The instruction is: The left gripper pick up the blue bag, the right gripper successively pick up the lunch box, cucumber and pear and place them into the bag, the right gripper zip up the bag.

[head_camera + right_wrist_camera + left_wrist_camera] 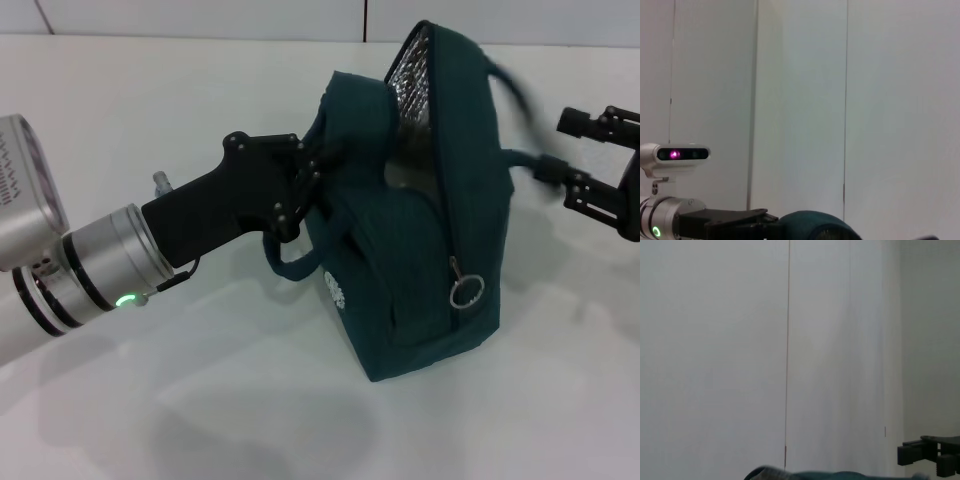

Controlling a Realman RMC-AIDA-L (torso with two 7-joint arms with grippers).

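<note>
Blue bag [420, 250]: dark teal fabric, seen standing on the white desk [200, 400] in the head view, its mouth partly gaping so that the silver lining [412, 75] is exposed near the top. The zipper runs down the facing edge and ends in a silver ring pull [466, 291], which hangs low on the bag. A small white logo [336, 289] is borne on the side turned toward the robot's left. One loop handle [290, 262] droops on that side; the other handle [515, 120] arches off the far side toward the robot's right.

Left hand [312, 175]: black claw on a silver wrist with a green light lit, reaching in from the robot's left. Its fingers are clenched on the bag's upper left edge, the fabric being bunched at the tips. In the right wrist view the same hand [735, 222] is seen just beside the bag's rounded top [815, 227].

Right hand [590, 160]: black claw at the robot's right, its two fingers spread apart, held at the end of the far handle; whether the handle is touched cannot be told. In the left wrist view it [932, 457] appears beyond a strip of the bag [840, 475].

Background: pale wall panels [715, 340].
</note>
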